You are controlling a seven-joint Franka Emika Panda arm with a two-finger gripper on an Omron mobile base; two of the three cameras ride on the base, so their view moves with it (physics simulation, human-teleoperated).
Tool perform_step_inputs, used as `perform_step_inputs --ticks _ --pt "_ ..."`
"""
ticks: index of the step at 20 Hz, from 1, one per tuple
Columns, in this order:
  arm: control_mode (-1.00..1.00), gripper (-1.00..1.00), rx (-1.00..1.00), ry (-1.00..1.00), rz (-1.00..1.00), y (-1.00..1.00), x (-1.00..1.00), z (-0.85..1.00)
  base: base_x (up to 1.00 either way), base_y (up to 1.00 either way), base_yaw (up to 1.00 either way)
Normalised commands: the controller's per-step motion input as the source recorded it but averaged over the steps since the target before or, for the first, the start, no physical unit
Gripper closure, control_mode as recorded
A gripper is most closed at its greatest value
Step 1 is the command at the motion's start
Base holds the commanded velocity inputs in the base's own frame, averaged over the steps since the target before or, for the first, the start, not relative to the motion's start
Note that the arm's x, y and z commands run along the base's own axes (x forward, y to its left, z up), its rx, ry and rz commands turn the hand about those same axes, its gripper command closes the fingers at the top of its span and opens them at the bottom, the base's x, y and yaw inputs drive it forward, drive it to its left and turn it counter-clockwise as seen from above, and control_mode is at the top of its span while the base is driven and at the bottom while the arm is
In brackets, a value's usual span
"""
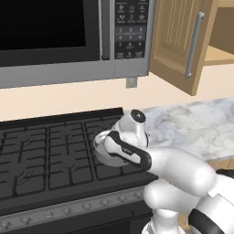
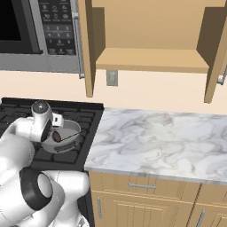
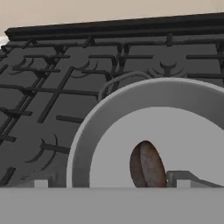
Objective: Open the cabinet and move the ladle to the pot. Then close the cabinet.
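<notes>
The grey pot [image 2: 72, 133] sits on the front right burner of the stove. The ladle lies inside it, its brown bowl [image 3: 148, 165] on the pot floor and its thin dark handle [image 2: 71, 136] reaching toward the right rim. My gripper [image 3: 111, 183] hovers low over the pot's near side, open, with the fingertips [image 3: 41, 183] wide apart and the ladle bowl lying loose between them. In the left base view my arm covers most of the pot [image 1: 98, 147]. The wall cabinet [image 2: 146, 60] stands with both doors swung out, and its shelf is bare.
The black stove [image 1: 45, 155] fills the left side under the grey microwave [image 1: 50, 36]. The open left cabinet door [image 1: 176, 41] juts out beside the microwave. A marble counter [image 2: 155, 142] runs to the right above wood base cabinets [image 2: 142, 199].
</notes>
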Motion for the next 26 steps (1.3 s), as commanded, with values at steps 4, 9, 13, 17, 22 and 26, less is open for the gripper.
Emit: perform_step_inputs --ticks 4,9,13,17,22,26 --pt "-1.00 -1.00 0.00 -0.03 0.00 0.09 -0.70 0.89 0.00 0.00 0.00" --pt "-1.00 -1.00 -0.04 0.00 -0.05 0.00 -0.99 0.98 0.00 0.00 0.00" --pt "-1.00 -1.00 -0.10 0.02 -0.15 -0.15 -0.93 0.80 0.00 0.00 0.00" --pt "-1.00 -1.00 -0.14 0.09 -0.20 -0.60 -0.49 0.55 0.00 0.00 0.00" --pt "-1.00 -1.00 -0.11 0.13 -0.15 -0.68 -0.25 0.33 0.00 0.00 0.00" --pt "-1.00 -1.00 -0.01 0.17 -0.02 -0.34 -0.37 0.27 0.00 0.00 0.00"
